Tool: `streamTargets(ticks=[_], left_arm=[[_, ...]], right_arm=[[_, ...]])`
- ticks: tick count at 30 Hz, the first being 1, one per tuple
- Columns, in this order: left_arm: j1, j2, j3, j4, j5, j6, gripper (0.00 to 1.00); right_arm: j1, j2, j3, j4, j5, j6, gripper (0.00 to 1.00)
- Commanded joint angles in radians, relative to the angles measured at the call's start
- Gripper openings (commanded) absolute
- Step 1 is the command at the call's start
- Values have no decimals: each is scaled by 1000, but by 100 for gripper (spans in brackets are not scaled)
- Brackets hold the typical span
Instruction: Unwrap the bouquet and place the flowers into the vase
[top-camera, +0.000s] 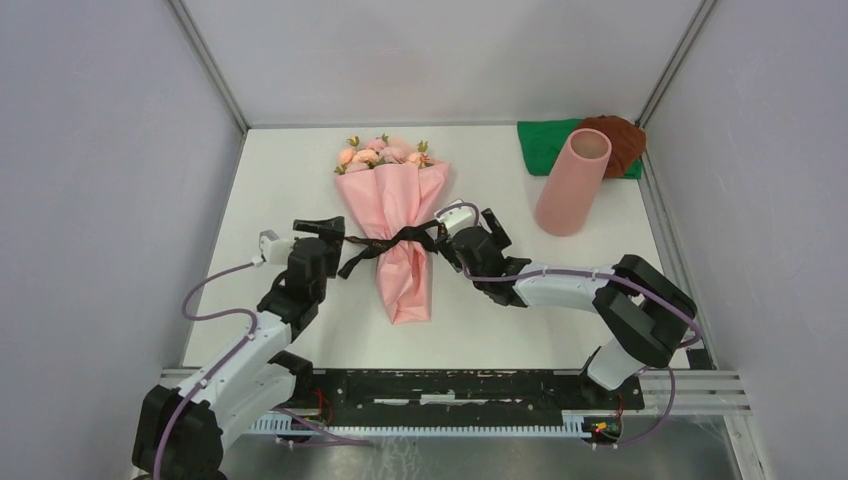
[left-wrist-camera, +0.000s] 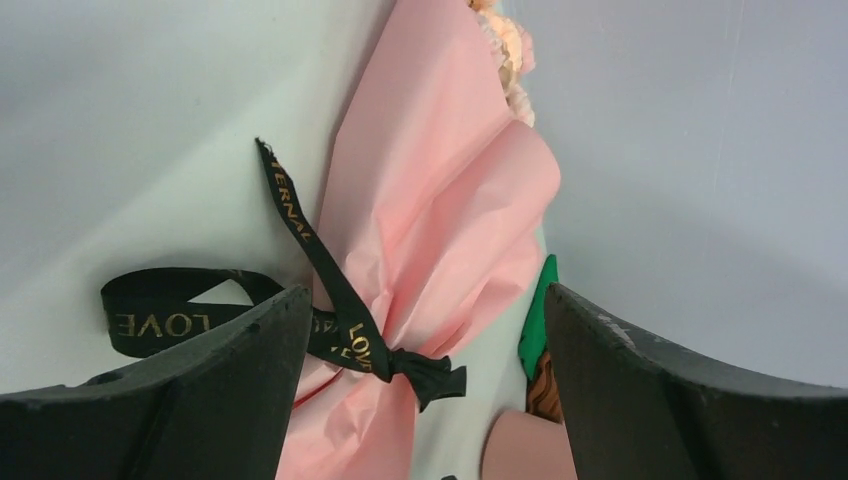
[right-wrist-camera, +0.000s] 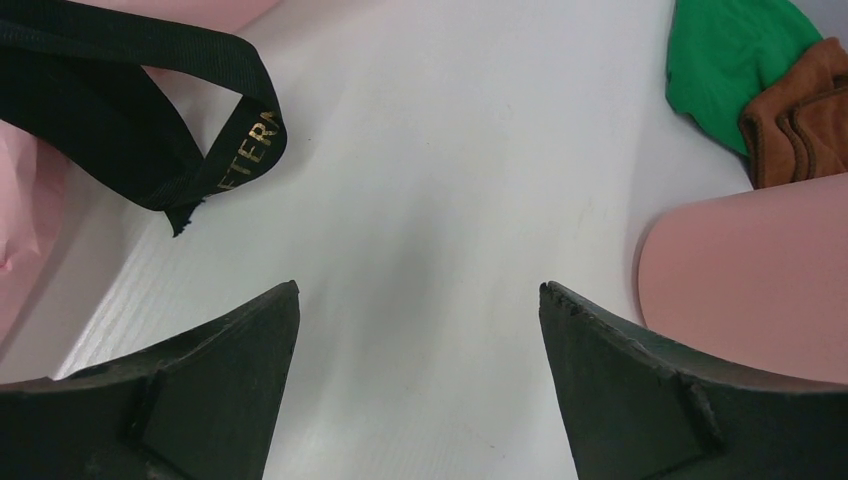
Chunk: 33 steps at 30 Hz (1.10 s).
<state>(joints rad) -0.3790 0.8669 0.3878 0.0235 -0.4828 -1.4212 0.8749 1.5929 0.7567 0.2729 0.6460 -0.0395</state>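
Ribbon (top-camera: 403, 237) is looking soft and slippery, paper (top-camera: 405, 282) light and crinkly, so I'm aiming for the bow's loose tails. Left gripper (top-camera: 322, 232) and right gripper (top-camera: 452, 222) are hanging spread wide either side of the bouquet (top-camera: 392, 195) lying mid-table; vase (top-camera: 572, 185) is waiting far right.

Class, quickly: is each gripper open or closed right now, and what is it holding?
Left gripper: open, holding nothing; black printed ribbon lies beside it.
Right gripper: open, holding nothing.
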Motion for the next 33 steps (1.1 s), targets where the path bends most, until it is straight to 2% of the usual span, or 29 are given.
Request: streamTargets(ticks=[1,3,9,19,21,28,33], left_arm=[[12,22,14,38,-93,-77,90],[46,73,31,46,-53,-86,87],[236,280,8,221,262,-105,83],[275,527,75,391,579,-110,81],[275,546,63,431,584,-126,79],[283,547,63,421,577,-131,75],[288,606,48,461,617,-159,64]], right_arm=[[1,5,47,-5,-19,3,95],[2,4,43,-3,-17,3,94],[1,4,40,-15,4,0,94],[1,-4,16,-13,20,3,94],[0,-8,10,-11,21,3,95],[1,-14,-8,-7,36,5,95],[1,-14,-10,-7,27,13,95]])
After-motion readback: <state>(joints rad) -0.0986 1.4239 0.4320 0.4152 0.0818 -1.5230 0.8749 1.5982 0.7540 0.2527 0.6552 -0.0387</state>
